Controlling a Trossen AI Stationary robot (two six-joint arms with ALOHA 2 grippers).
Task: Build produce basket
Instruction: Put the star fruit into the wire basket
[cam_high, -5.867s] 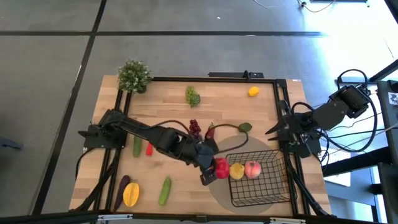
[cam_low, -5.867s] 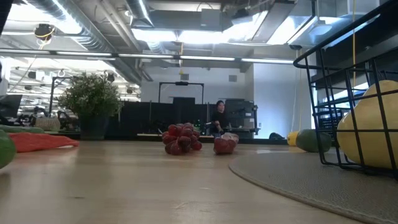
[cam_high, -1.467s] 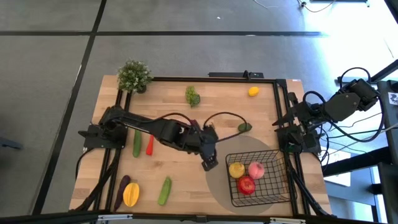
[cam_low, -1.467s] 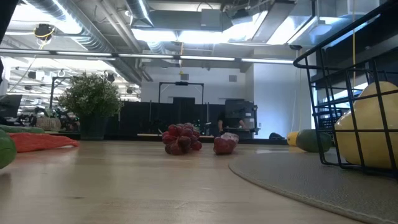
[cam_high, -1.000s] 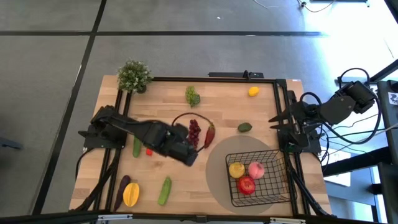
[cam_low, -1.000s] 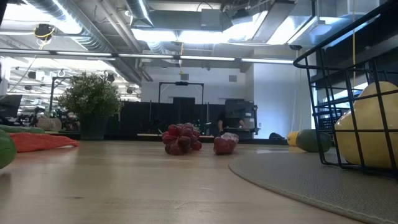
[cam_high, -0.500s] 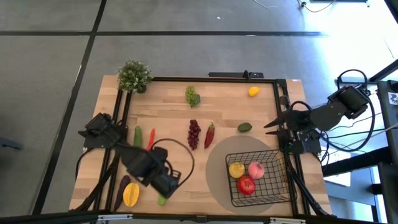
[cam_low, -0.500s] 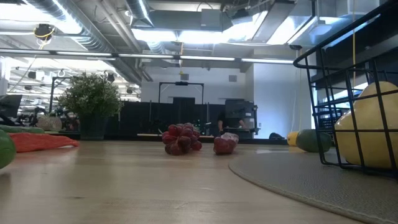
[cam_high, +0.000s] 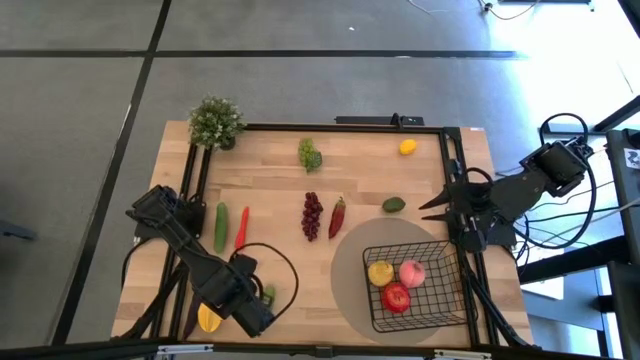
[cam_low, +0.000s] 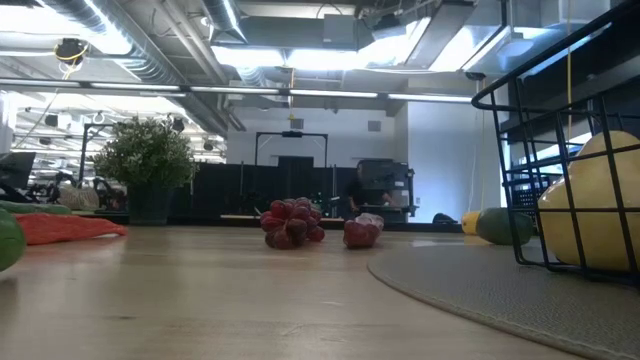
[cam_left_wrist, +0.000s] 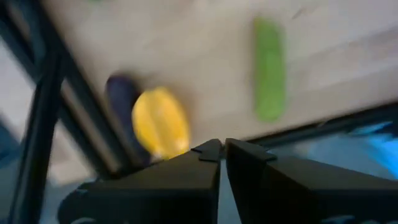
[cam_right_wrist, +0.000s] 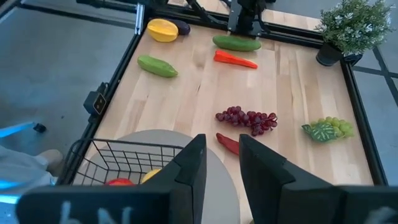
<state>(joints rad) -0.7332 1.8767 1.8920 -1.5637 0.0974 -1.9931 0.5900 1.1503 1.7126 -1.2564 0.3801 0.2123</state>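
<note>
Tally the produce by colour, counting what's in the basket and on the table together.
Green: 4 (green grapes, avocado, cucumber beside the carrot, lone cucumber)
Yellow: 3 (lemon, mango, pear)
Red: 3 (apple, chili, dark red grapes)
Orange: 1 (carrot)
Pink: 1 (peach)
Purple: 1 (eggplant)
Total: 13

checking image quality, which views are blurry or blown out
Left wrist view: motion-smeared; the yellow mango and green cucumber have soft edges. High view: sharp, but the floor at right glares white. Low view: the black wire-mesh basket up close is soft.
</note>
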